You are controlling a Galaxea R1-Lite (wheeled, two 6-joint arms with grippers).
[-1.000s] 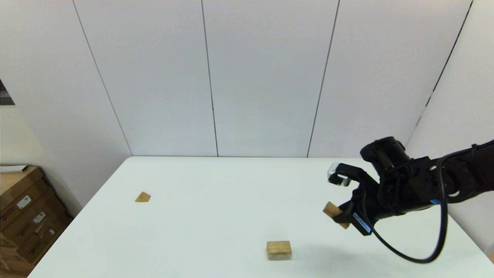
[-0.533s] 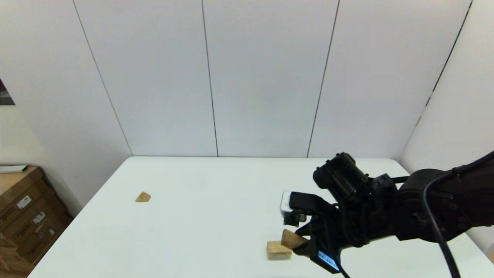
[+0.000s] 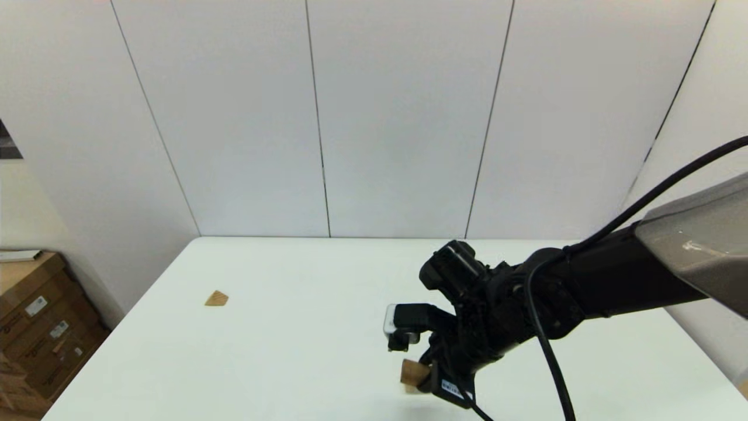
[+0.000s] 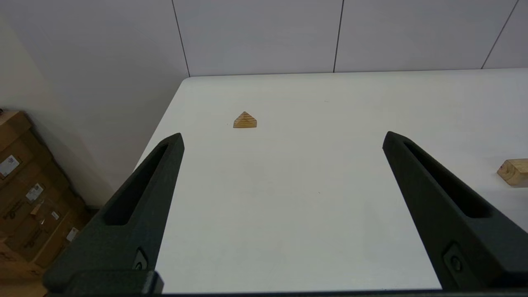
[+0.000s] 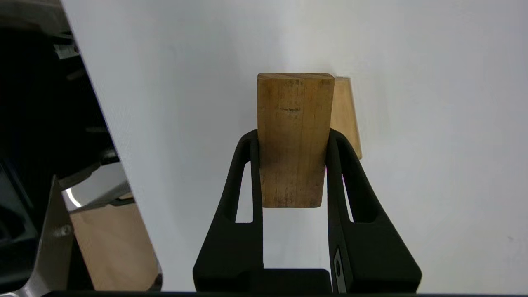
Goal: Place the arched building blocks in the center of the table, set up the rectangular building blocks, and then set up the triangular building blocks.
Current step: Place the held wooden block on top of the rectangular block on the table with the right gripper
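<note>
Your right pincer (image 5: pixel 293 140), clamped on the rectangular block (image 5: pixel 295 136), hangs at the bench's (image 3: pixel 292 327) five o'clock above the arched block (image 5: pixel 345 117), so next lower it squarely; the left pincer (image 4: pixel 282 138) idles wide open, triangle (image 3: pixel 216 299) at nine o'clock.

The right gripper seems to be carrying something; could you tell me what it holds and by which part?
The right gripper holds the rectangular block, its fingers clamped on the two long side faces, toward one end.
</note>
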